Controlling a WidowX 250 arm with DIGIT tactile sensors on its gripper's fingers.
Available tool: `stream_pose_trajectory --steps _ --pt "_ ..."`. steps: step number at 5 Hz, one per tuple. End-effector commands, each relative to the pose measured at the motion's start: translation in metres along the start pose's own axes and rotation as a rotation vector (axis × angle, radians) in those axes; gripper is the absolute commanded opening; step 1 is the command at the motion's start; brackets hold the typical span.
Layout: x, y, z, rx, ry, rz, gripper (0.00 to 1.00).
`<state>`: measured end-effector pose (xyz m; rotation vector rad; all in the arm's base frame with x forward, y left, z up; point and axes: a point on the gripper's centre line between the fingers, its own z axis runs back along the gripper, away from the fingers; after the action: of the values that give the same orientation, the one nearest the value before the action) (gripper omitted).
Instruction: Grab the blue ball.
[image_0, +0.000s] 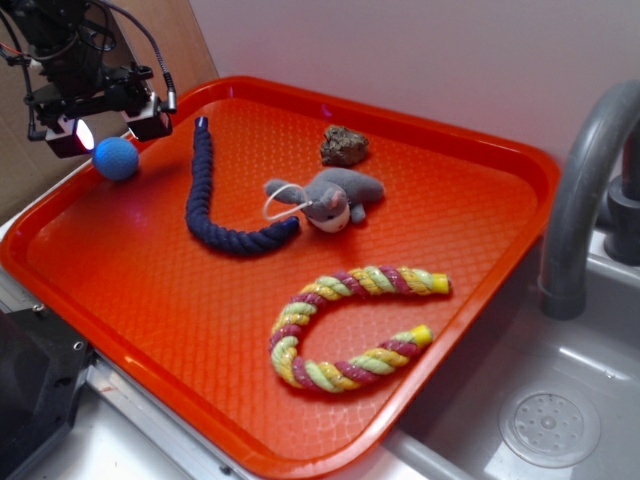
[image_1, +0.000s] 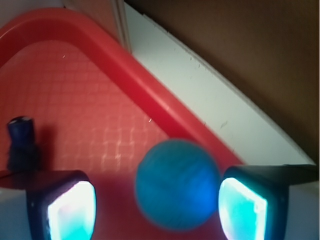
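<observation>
Presently, in the exterior view, we find the blue ball (image_0: 116, 158) resting on the orange tray (image_0: 150, 290) near its far left rim, with the gripper (image_0: 110, 128) poised just above it and its fingers spread to either side. The navy rope (image_0: 215, 205) lies just beside the ball; the grey plush toy (image_0: 330, 197), the brown lump (image_0: 344, 146) and the striped rope (image_0: 345, 325) sit well apart. In the wrist view, we note the ball (image_1: 177, 185) lying between the two pads (image_1: 72, 210), nearer the right-hand one, with a visible gap only on the left and the tray rim (image_1: 150, 95) close behind. We judge the approach largely complete: the ball is bracketed but not clasped, and closing and lifting remain outstanding.
</observation>
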<state>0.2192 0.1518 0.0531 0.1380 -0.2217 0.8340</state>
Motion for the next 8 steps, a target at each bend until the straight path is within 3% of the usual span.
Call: stream_pose_trajectory --steps 1,2,5,6,7,8 --pt "0.006 0.006 -0.011 -0.024 -0.035 -0.031 1.0" --pt "0.006 0.003 -0.01 -0.012 -0.047 -0.042 0.0" --pt "0.006 0.0 -0.004 -0.003 -0.068 -0.078 0.0" --pt "0.004 0.001 0.009 0.0 -0.028 -0.097 0.0" --pt "-0.019 -0.005 0.067 -0.097 0.095 -0.179 0.0" --pt "-0.046 -0.018 0.126 -0.137 0.091 -0.293 0.0"
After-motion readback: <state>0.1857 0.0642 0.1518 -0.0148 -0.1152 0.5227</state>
